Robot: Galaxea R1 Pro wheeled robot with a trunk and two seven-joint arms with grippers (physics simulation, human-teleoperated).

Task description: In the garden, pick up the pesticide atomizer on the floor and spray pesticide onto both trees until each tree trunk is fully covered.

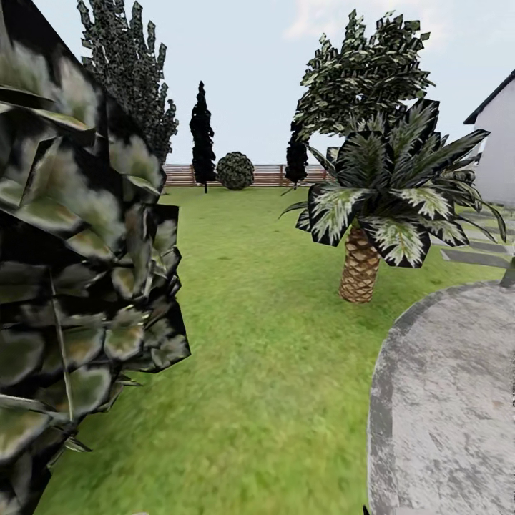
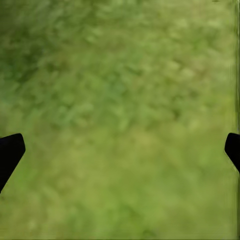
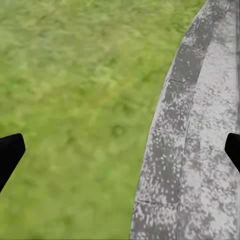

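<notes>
Both grippers, left [image 2: 120, 150] and right [image 3: 120, 150], spread empty over the floor [image 1: 272, 372]; the small atomizer, unseen, likely light, rigid, best pinched mid-body.

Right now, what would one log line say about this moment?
phase: travelling | left gripper: open over grass | right gripper: open over grass and paving edge | ahead: palm, lawn

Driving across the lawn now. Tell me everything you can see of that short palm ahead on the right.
The short palm stands upright on the grass right of centre, just beyond the curved grey paved edge. Its stubby tan-brown trunk has a scaly diamond pattern. Broad dark fronds with pale green-white centres fan out and droop from the top. Nothing touches it.
</notes>
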